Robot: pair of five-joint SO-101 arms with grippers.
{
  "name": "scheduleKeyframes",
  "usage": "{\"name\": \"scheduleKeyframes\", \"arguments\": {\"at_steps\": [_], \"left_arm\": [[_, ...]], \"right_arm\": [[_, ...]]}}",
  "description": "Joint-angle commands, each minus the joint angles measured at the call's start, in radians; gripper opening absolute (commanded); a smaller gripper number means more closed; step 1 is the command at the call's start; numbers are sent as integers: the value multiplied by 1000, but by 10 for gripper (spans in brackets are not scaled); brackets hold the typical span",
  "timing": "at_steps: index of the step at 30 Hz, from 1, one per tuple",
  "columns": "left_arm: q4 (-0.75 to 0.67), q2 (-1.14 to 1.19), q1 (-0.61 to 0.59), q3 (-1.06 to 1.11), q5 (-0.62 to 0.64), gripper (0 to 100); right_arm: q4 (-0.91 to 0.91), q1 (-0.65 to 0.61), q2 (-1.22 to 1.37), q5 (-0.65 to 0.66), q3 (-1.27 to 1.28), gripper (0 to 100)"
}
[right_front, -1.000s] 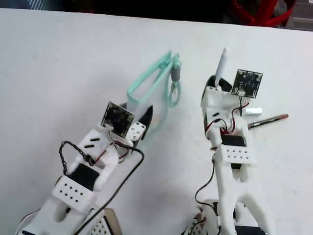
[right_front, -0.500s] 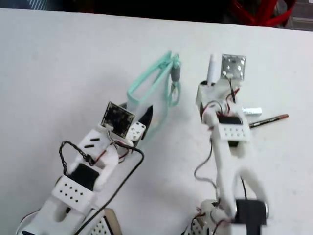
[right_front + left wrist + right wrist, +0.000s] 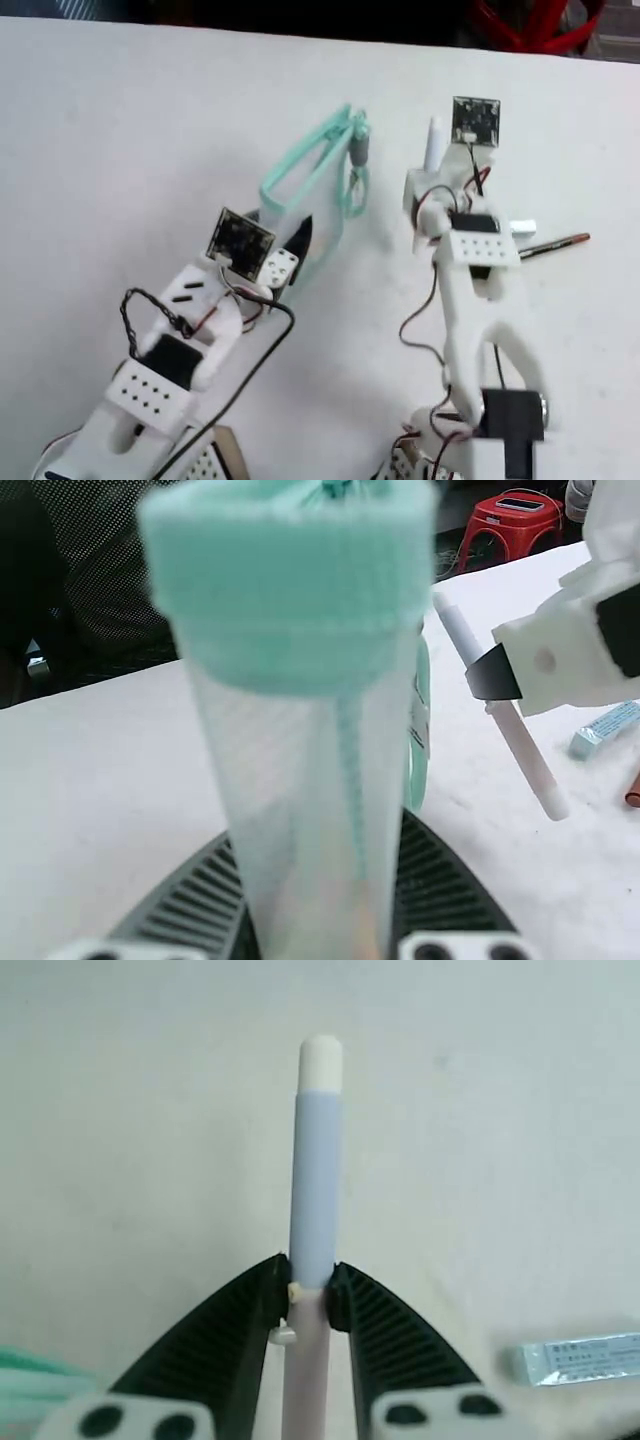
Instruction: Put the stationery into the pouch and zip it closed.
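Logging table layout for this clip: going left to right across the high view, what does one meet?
left arm → teal pouch → white pen → brown pencil. The grippers and the small packet by the pencil overlap their neighbours, so they are left out.

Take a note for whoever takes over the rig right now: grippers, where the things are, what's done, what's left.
Left gripper: shut on the pouch, mouth open.
Right gripper: shut on the pen, beside the pouch.
Pencil and small packet lie on the table.
Done: pen in grip.
To do: load all three, zip the pouch.
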Motion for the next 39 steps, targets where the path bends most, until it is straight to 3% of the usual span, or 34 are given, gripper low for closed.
{"name": "scheduleKeyframes", "arguments": {"at_steps": [1, 7, 16, 29, 32, 39], "left_arm": [[-25, -7, 1, -9, -14, 120], [-25, -7, 1, -8, -14, 121], [-32, -7, 2, 5, -14, 122], [-32, -7, 5, 5, -14, 124], [-32, -7, 4, 5, -14, 124], [-32, -8, 8, 8, -14, 124]], "right_arm": [[-77, 2, -139, 8, 72, 19], [-173, 2, -481, 8, 310, 19], [-530, -42, -958, 17, 766, 19], [15, -188, -1527, 18, 618, 19], [65, -223, -1600, 18, 568, 19], [36, -259, -1486, 17, 391, 19]]}}
